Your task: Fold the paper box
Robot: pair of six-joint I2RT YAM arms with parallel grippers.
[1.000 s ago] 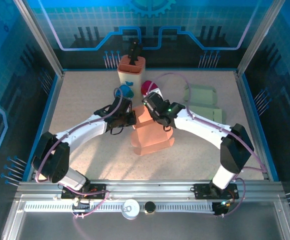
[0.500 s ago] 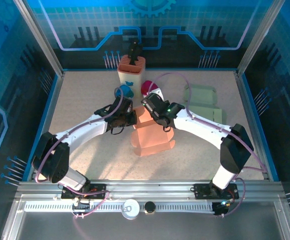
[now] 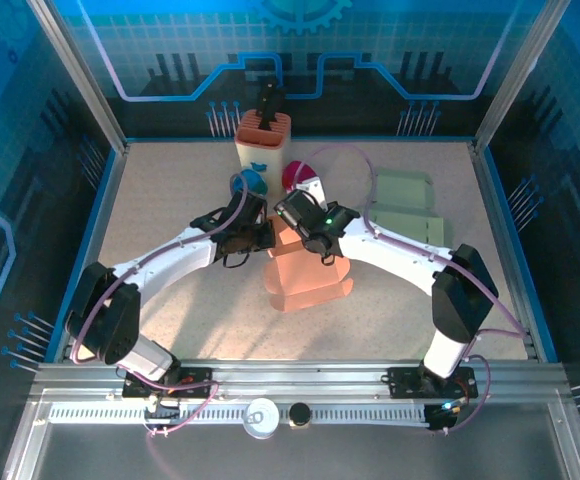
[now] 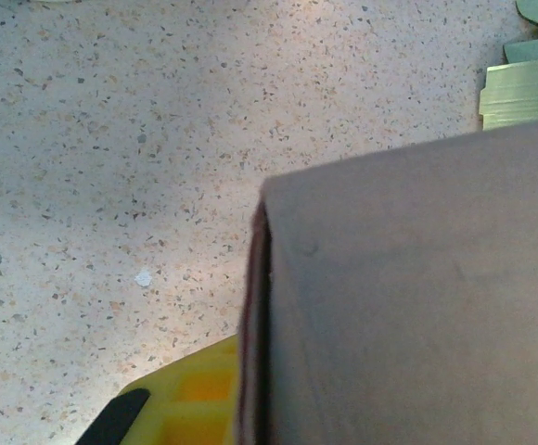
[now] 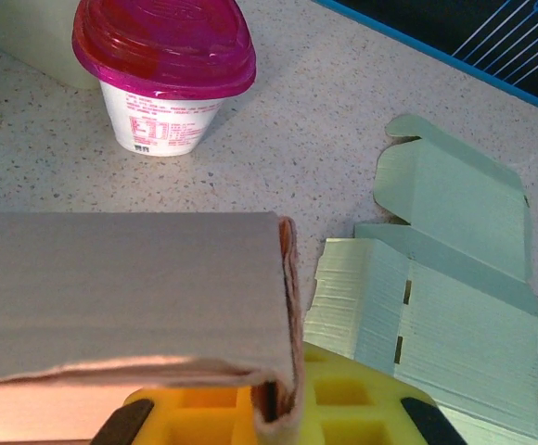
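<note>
The salmon paper box (image 3: 308, 278) stands partly formed in the middle of the table, between both arms. My left gripper (image 3: 257, 236) is at its upper left side, shut on a side wall. In the left wrist view that wall (image 4: 417, 297) runs edge-on past a yellow finger (image 4: 190, 399). My right gripper (image 3: 308, 232) is at the box's far edge, shut on a doubled-over flap. The right wrist view has this flap (image 5: 130, 287) clamped between the yellow fingers (image 5: 362, 413) of the gripper (image 5: 280, 415).
A tub with a magenta lid (image 5: 164, 69) and a blue cup (image 3: 249, 183) stand just behind the box. Further back is a tan holder (image 3: 263, 140). Flat pale green cardboard (image 5: 454, 278) lies to the right, (image 3: 405, 208) in the overhead view.
My right gripper has shifted a little to the left along the box's far edge, and the box has turned slightly with it. The left arm has stayed put.
</note>
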